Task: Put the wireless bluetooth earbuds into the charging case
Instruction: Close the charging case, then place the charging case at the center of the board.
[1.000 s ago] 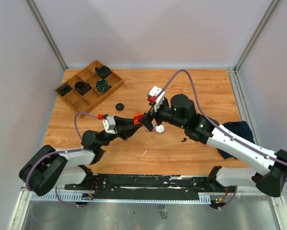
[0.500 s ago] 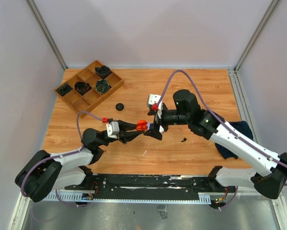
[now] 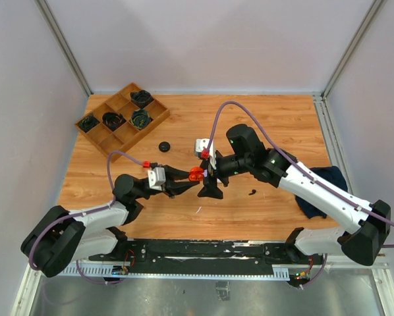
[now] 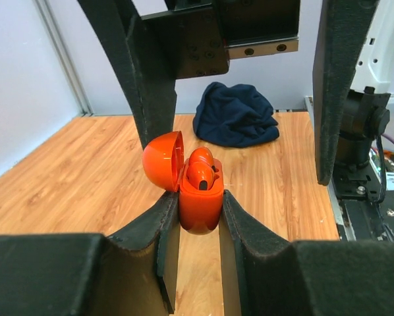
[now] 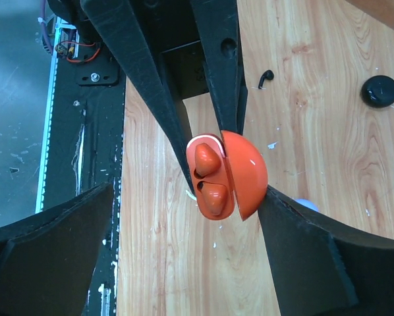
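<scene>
Nearly done w/ the orange set, judging from both wrist views: two orange earbuds (image 4: 199, 170) sitting side by side in the wells of the orange charging case (image 4: 200, 204), lid (image 4: 163, 160) hinged open. Left to do here, prob.: shut the lid.

Case held up off the desk (image 3: 276, 125), roughly mid-desk toward the front, clamped at its lower body by the left fingers (image 3: 188, 178). Right fingers (image 3: 210, 185) spread wide, straddling the case from the opposite side; one finger touching the lid.

More work likely beyond this set: one loose black bud (image 5: 266, 78) lying on the desk, well apart from a black round case (image 5: 380, 91).

Hard to make out:
- Whether the orange buds are pushed fully home; can't tell.
- Pale blob (image 5: 306, 205) on the desk, half hidden behind a right finger; no ID.
- Dark coils in the wooden tray (image 3: 141, 130) at far left; too small for detail.
- Dark blue cloth (image 4: 236, 122) bunched at the right edge; whatever lies under it not visible.
- No white or purple buds in sight.
- Case partly covered by fingers in the top view.
</scene>
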Robot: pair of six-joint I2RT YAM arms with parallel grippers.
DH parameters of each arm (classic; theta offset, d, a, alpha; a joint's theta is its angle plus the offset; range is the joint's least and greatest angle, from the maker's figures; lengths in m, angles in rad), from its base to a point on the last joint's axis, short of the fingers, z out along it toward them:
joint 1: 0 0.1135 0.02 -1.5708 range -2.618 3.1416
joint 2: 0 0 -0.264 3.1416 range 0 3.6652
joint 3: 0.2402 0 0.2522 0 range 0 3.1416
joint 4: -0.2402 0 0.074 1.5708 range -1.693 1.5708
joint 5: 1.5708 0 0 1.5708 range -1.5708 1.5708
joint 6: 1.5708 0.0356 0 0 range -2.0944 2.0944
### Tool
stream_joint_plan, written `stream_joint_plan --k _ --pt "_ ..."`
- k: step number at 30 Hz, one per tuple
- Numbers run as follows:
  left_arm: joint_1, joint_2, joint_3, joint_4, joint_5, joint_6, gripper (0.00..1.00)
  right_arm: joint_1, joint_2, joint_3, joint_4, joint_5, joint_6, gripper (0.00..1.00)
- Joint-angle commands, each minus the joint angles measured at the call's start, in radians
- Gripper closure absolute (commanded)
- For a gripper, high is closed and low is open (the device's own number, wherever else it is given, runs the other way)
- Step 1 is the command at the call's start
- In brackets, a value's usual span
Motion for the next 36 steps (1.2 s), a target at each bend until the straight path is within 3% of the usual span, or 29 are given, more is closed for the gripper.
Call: stream_joint_plan --k 1,11,18,22,29,36 --pt "-0.006 0.025 0.025 0.042 -0.069 -0.038 1.00 -0.011 -0.009 0.051 -0.037 -0.050 -0.027 0.11" --pt "-0.005 0.070 0.036 0.022 -0.138 -0.088 1.00 -0.009 -0.040 0.037 -0.049 -0.016 -0.036 0.11" --pt "-0.005 0.087 0.048 -0.048 -0.190 -0.165 1.00 -0.011 -0.065 0.021 -0.042 0.245 0.004 0.10" --pt "-0.005 0.083 0.055 -0.143 -0.248 -0.275 1.00 -0.011 -0.100 -0.018 0.011 0.374 0.057 0.09" --pt "-0.005 0.083 0.114 -0.519 -0.362 -0.475 1.00 -0.020 -0.172 -0.157 0.148 0.531 0.172 0.07" --pt "-0.005 0.090 0.083 -0.606 -0.459 -0.619 1.00 -0.021 -0.241 -0.302 0.250 0.602 0.211 0.05"
